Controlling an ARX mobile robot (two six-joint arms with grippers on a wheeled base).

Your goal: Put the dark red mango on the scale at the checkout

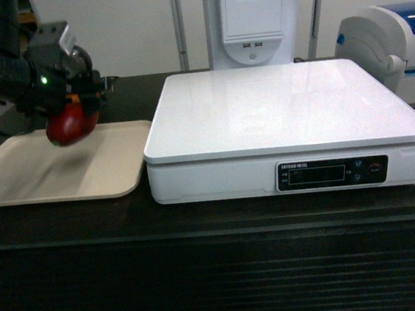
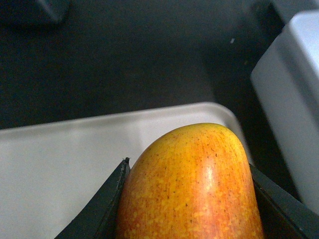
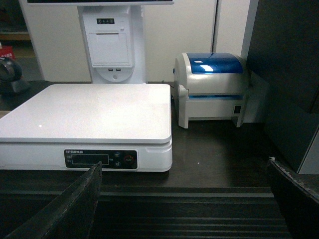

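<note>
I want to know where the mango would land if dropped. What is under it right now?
The beige tray lies under the mango, which the left gripper holds clear above it. Its shadow falls on the tray. The scale sits beside it, bare.

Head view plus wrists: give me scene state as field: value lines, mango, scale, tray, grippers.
mango: glossy dark red mango, yellow-orange side toward left wrist camera, held above the tray
left gripper: shut on the mango
right gripper: open, empty, facing the scale front
scale: flat white plastic scale, platform bare
tray: flat beige tray, left of scale, nothing resting on it
counter: dark wood-grain checkout counter
</note>
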